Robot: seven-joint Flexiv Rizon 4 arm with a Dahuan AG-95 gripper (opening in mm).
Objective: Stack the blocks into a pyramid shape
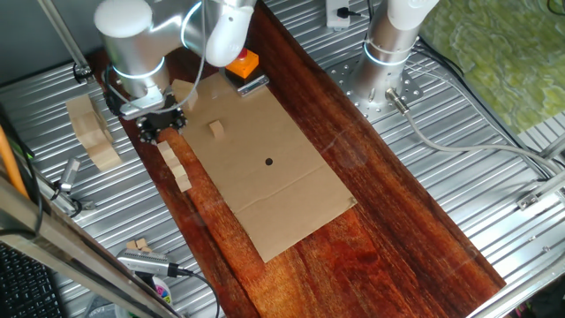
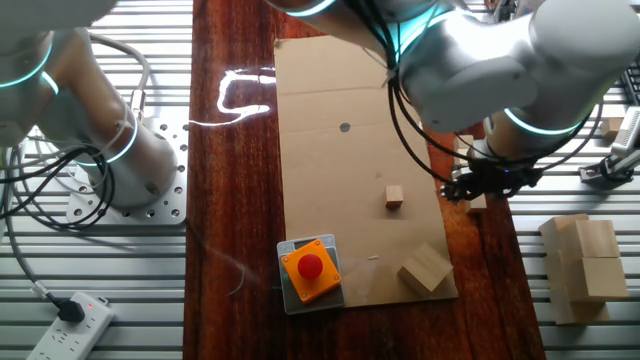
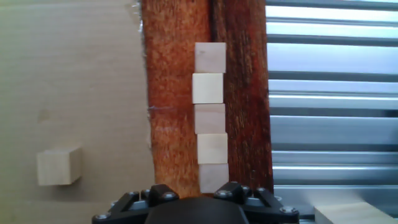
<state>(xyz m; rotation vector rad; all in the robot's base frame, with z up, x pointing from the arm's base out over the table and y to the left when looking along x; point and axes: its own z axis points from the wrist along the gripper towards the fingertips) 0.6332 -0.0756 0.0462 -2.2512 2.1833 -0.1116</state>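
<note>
Your gripper (image 1: 160, 124) hangs over the near end of a row of five small wooden blocks (image 3: 210, 118), lined up edge to edge on the dark wood board (image 3: 177, 74) and running straight ahead of the hand. Its fingers are spread partway apart. A sixth block (image 3: 59, 167) sits alone on the cardboard sheet (image 3: 68, 74), off to the hand's left.

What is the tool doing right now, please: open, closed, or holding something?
Tool: open partway, holding nothing. It hovers over the row of blocks.
</note>
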